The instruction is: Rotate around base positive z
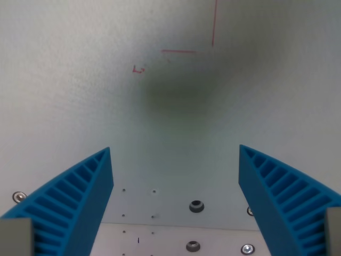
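My gripper [175, 150] is open and empty. Its two blue ribbed fingers stand wide apart, one at the wrist view's left [80, 197] and one at the wrist view's right [277, 197]. Below them lies a pale grey-white surface [80, 80] with thin red marks: a horizontal line [178, 52], a vertical line [214, 21] and a small mark [138, 70]. A soft dark shadow [181, 96] lies on the surface between the fingers and the marks. Nothing is held.
A lighter plate [170, 240] lies at the bottom edge, with small holes, a dark round fitting [196, 206], and screws [193, 246] [247, 249]. Another screw [19, 197] shows at the left.
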You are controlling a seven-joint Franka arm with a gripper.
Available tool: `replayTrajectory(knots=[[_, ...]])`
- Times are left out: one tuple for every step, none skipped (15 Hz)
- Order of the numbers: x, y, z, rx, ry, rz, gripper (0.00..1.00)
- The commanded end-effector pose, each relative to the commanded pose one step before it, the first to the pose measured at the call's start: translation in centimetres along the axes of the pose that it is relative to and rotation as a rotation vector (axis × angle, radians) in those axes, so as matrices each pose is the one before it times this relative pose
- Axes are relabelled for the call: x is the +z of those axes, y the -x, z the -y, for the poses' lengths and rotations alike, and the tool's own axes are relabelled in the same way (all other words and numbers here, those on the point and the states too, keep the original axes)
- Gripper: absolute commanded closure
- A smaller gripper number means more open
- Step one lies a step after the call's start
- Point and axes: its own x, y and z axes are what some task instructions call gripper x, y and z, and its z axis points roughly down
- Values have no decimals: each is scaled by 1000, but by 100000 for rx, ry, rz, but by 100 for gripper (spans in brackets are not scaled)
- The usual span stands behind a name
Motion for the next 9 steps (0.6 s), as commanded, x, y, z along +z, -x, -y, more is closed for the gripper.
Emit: replayTrajectory(knots=[[-122,4,-89,-13421,207,-385,0],[0,0,0,-1167,10,-3,0],[0,0,0,-1167,10,-3,0],[0,0,0,-1167,10,-3,0],[0,0,0,-1167,10,-3,0],[0,0,0,-1167,10,-3,0],[0,0,0,-1167,10,-3,0],[0,0,0,-1167,10,-3,0],[0,0,0,-1167,10,-3,0]])
